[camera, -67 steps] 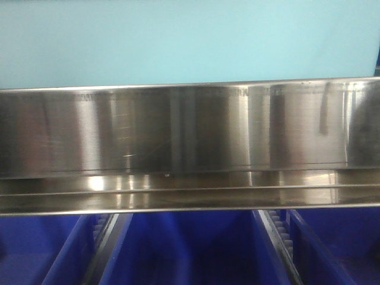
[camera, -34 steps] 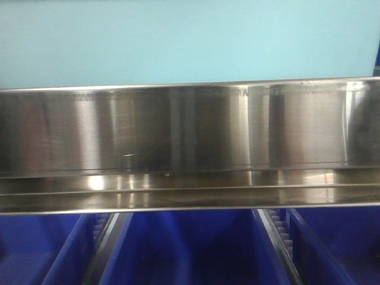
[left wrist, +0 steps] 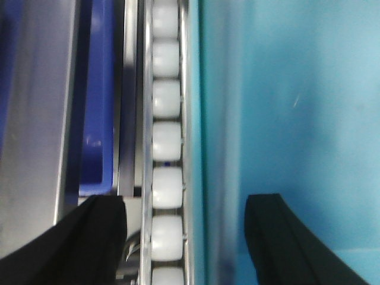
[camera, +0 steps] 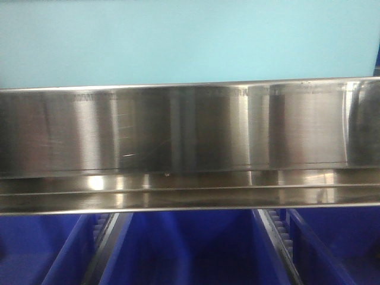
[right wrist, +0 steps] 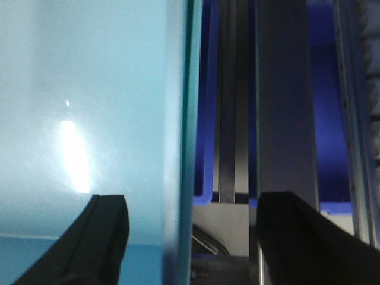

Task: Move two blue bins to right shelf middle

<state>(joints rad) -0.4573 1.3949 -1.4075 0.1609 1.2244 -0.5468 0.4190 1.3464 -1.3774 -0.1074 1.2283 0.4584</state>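
Observation:
A pale cyan bin [camera: 178, 41] fills the top of the front view, its smooth wall just behind the broad stainless-steel rail [camera: 178, 130] of the shelf level. Only one pale cyan surface shows; I cannot tell whether a second bin is there. In the left wrist view my left gripper [left wrist: 184, 237] is open, its black fingers [left wrist: 101, 237] either side of the bin's wall [left wrist: 297, 119]. In the right wrist view my right gripper [right wrist: 190, 237] is open, straddling the bin's edge [right wrist: 89, 89].
Dark royal-blue bins [camera: 190, 249] sit side by side on the level below the rail. A track of white rollers [left wrist: 166, 142] runs along the bin's left side. Metal rails [right wrist: 279, 107] and more dark blue bins [right wrist: 332, 119] lie right of the bin.

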